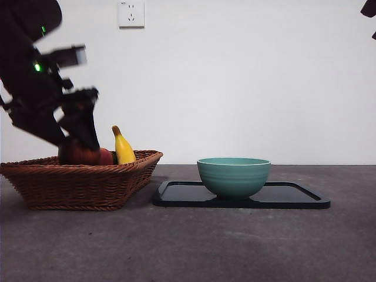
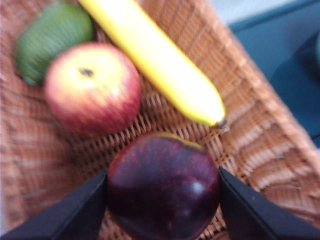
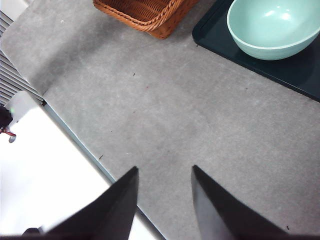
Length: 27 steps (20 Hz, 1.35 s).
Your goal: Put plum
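Observation:
The plum [image 2: 162, 187] is dark maroon and glossy. It is being lowered into the wicker basket [image 2: 250, 125], with one black jaw of my left gripper [image 2: 162, 175] pressed against each of its sides. In the front view the left gripper [image 1: 82, 138] reaches down into the basket [image 1: 88, 182] at the left, and the plum [image 1: 76, 154] shows just above the rim beneath it. My right gripper [image 3: 162, 172] is open over bare grey table with nothing between its jaws. In the front view the right arm [image 1: 369, 9] is only a black tip at the top right corner.
In the basket are a yellow banana [image 2: 160, 65], a red-yellow fruit [image 2: 92, 87] and a green fruit [image 2: 52, 37]. To the basket's right a teal bowl [image 1: 233, 176] stands on a dark tray [image 1: 294, 197]. A socket is on the wall.

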Available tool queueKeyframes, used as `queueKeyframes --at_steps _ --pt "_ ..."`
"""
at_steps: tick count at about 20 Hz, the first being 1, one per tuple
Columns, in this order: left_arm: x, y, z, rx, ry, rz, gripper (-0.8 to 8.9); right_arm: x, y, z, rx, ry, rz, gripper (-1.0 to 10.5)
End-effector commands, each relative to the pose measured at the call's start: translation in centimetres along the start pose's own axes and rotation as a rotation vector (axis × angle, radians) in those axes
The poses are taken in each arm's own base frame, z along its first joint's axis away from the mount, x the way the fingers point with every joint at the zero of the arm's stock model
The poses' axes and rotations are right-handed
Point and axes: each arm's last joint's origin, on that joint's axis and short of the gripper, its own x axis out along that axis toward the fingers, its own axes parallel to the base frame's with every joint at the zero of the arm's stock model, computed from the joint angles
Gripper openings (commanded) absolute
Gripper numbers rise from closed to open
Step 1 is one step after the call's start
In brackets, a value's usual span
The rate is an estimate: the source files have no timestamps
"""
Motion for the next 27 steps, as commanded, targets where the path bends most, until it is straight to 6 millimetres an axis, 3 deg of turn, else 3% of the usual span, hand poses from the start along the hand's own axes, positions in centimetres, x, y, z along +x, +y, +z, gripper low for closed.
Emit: queueKeyframes --at_steps 1,8,11,15,20,24,27 --pt "1.7 0.1 -0.2 0.019 0.013 -0.003 2.77 -0.1 0.1 0.3 -0.02 -0.01 0.004 1.7" --pt "3.2 0.3 -0.9 0.019 0.051 -0.008 2.9 -0.1 0.1 0.3 -0.016 -0.01 0.004 1.7" --pt "3.2 0.2 -0.9 0.015 0.058 -0.009 4.25 -0.1 0.1 0.3 -0.017 -0.011 0.003 1.7" --pt "2.6 0.2 -0.4 0.008 0.035 -0.006 4.38 -0.1 0.1 0.3 -0.017 -0.011 0.003 1.7" --pt "-1.2 0.1 1.7 -0.001 -0.095 0.014 4.38 -0.1 0.1 0.3 -0.018 -0.011 0.003 1.7" --pt "-6.1 -0.7 2.5 -0.016 -0.182 0.005 4.37 -0.1 0.1 0.4 -0.025 -0.017 0.003 1.7" --pt "-10.3 -1.9 2.2 -0.006 -0.228 -0.117 4.36 -0.1 0.1 0.6 -0.039 -0.041 0.003 1.7"
